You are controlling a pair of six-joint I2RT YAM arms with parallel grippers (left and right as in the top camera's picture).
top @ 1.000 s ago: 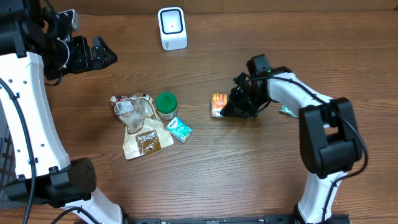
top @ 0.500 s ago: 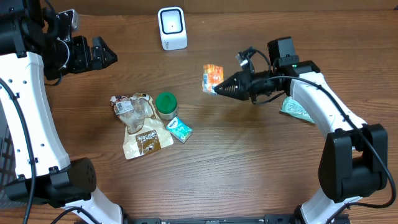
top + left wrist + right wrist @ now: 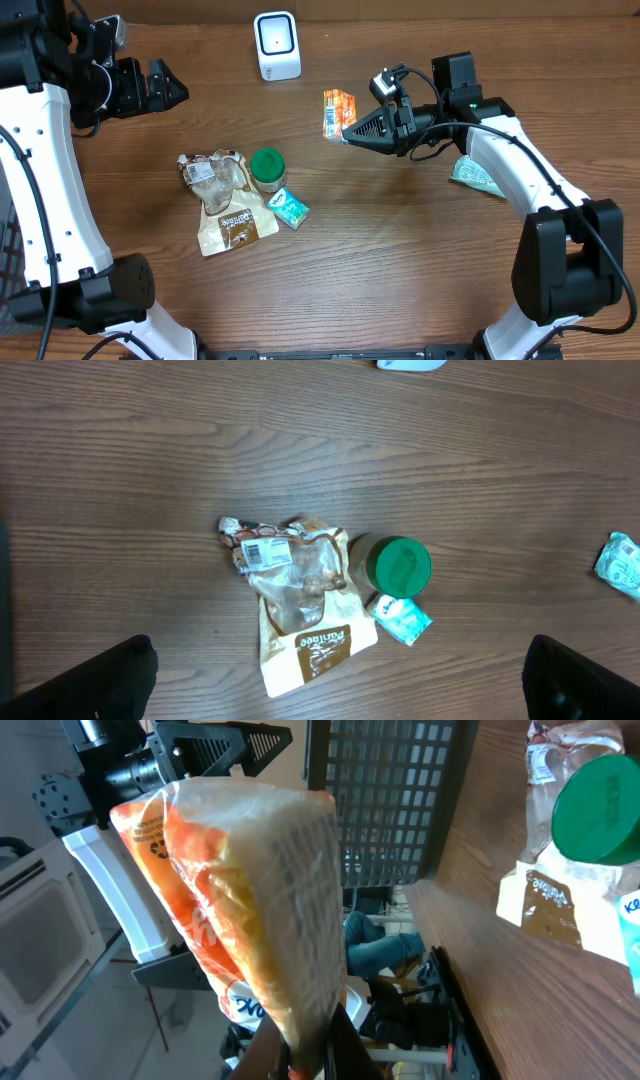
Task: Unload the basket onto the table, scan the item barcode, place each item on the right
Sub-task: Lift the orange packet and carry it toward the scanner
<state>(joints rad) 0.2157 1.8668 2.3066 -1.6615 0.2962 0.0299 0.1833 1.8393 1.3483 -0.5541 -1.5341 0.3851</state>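
- Nearest the front edge, the green-lidded jar and the clear snack bag lie in a loose pile. Judgement: the right arm should travel high so it sweeps nothing there.
- The right gripper is clenched on the lower edge of the orange snack packet. The packet is held clear of the table, between the pile and the barcode scanner, off to the scanner's right.
- In the right wrist view a printed side of the packet faces the camera. The barcode is too blurred to locate.
- Judgement: the step in hand is presenting the packet. Carry it across to the scanner's face, then roll the wrist slowly until the code side squares up. Keep the pinch firm, as the film looks slick.
- The left gripper is released, jaws wide, holding nothing, far left and well apart from everything.
- Against a second ago: the packet was low near the tabletop and farther from the scanner. Now it is raised and closer, with the right arm stretched out. The pile and left arm are unchanged.
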